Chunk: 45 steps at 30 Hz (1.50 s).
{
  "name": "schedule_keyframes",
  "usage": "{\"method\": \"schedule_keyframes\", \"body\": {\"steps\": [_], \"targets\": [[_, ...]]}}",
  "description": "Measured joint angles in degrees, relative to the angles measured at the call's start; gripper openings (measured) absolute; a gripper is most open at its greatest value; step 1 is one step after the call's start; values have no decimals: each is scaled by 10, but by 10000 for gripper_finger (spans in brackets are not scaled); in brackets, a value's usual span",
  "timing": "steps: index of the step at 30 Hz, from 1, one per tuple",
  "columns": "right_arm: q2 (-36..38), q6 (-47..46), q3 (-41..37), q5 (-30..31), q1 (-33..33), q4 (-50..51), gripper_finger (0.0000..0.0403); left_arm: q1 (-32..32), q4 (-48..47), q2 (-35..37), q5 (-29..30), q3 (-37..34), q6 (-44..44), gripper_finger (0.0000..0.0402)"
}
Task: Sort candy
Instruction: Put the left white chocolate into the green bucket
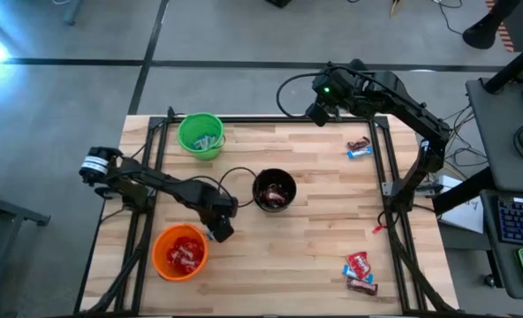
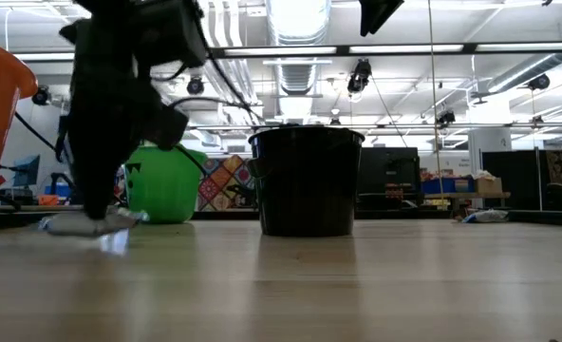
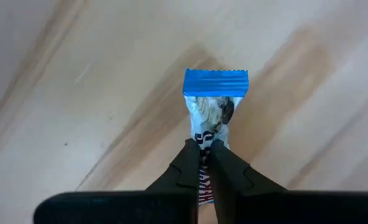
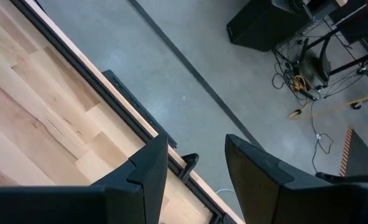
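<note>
1. The left pincer [image 3: 201,152] is closed tight on a blue-and-white candy [image 3: 214,115]; only the left wrist view shows this grip, with the two dark fingers [image 3: 185,165] pinching the wrapper near its middle.
2. In the high view the left pincer [image 1: 219,228] sits low over the worktop [image 1: 314,247], just beside the orange cup [image 1: 180,253] and near the black cup [image 1: 274,191]; the candy itself is hidden there under the arm.
3. The low view shows the wrapper [image 2: 91,224] at the worktop surface beneath the dark arm; whether it touches the wood cannot be told.
4. The held candy's long axis runs straight out from the fingers, with its crimped blue end pointing away from the wrist.
5. The right pincer [image 4: 195,158] is partly open and holds nothing; it hangs over the worktop's far edge, above the grey floor [image 4: 190,68].
6. The green cup [image 1: 200,135] stands near the far left corner.
7. Loose candy lies in two spots on the right side: a pair near the far edge [image 1: 360,147] and a cluster near the near edge [image 1: 360,270].
8. The worktop's right centre is bare wood, giving open room.
</note>
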<state>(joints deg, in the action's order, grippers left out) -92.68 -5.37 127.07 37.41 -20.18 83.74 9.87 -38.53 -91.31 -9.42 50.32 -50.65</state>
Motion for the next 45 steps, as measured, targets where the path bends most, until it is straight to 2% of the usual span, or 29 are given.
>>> {"method": "schedule_keyframes", "body": {"steps": [11,22,28,34,40,45], "targets": [[0,-6,0,-1,0,0,153,-29,-201,4,83,145,114,1],[0,-20,0,-1,0,0,153,-57,-327,5,159,346,217,1],[0,-23,0,-1,0,0,153,-68,-391,5,193,429,252,0],[0,-33,0,-1,0,0,153,-100,-451,6,235,467,285,0],[0,-38,0,-3,0,1,153,-153,-452,11,240,456,341,0],[0,-42,0,-3,0,1,153,-223,-451,11,241,450,412,0]]}}
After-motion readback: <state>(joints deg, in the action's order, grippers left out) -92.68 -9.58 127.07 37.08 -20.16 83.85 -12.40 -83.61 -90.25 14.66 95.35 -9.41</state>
